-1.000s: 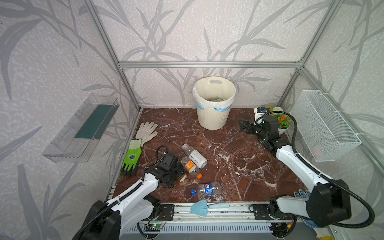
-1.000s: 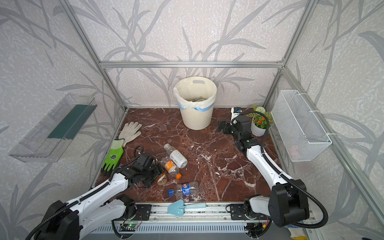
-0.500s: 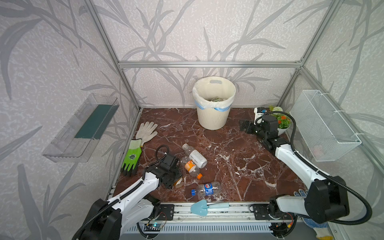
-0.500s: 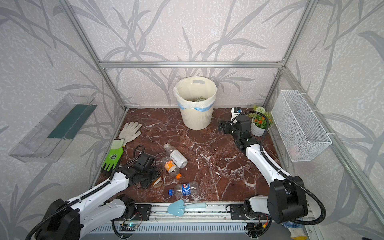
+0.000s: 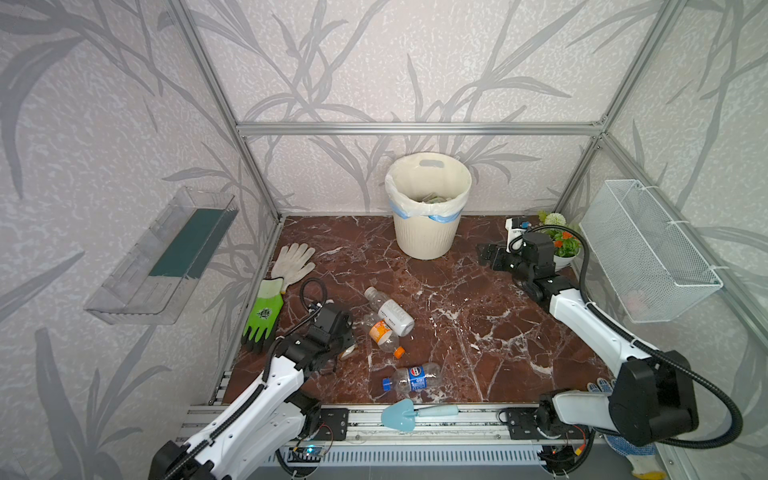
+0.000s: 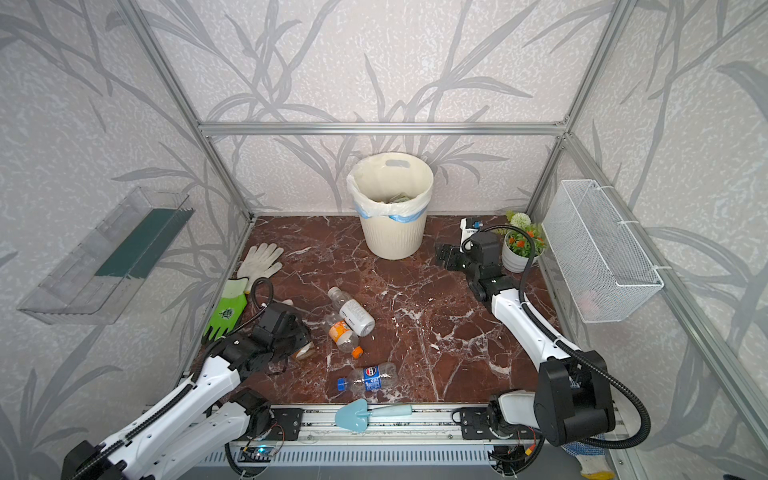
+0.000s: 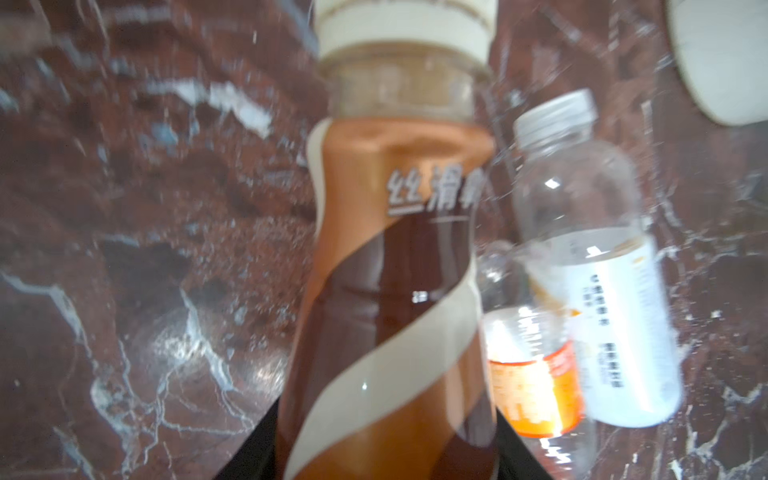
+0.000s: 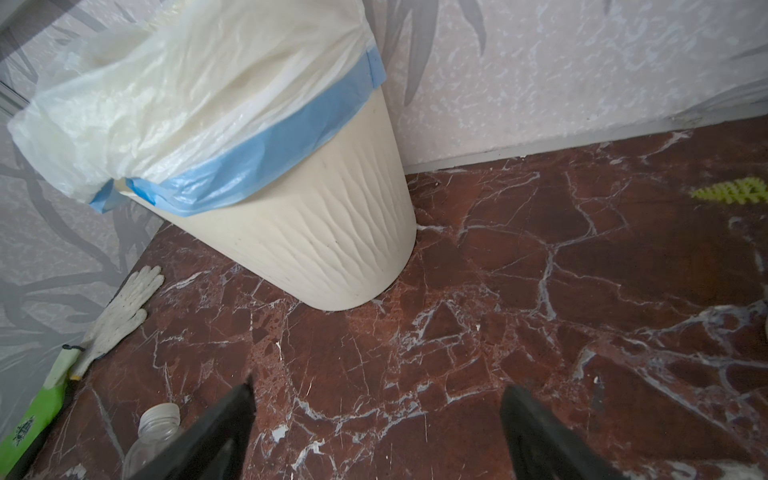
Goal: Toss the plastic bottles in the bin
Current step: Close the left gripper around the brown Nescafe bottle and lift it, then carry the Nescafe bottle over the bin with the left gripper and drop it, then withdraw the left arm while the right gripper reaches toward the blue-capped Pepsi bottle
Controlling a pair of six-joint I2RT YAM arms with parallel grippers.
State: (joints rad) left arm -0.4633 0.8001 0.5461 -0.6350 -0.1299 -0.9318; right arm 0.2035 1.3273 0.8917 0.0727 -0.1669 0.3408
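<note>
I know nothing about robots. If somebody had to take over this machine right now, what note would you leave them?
Left gripper: closed around the brown-label bottle, low over the floor, not yet carried off.
Right gripper: open, empty, beside the bin.
On the floor: white-label bottle, orange-label bottle, blue-label bottle.
Done: something already lies in the bin; what, I cannot tell.
Left: bin the held bottle, then the other three.
</note>
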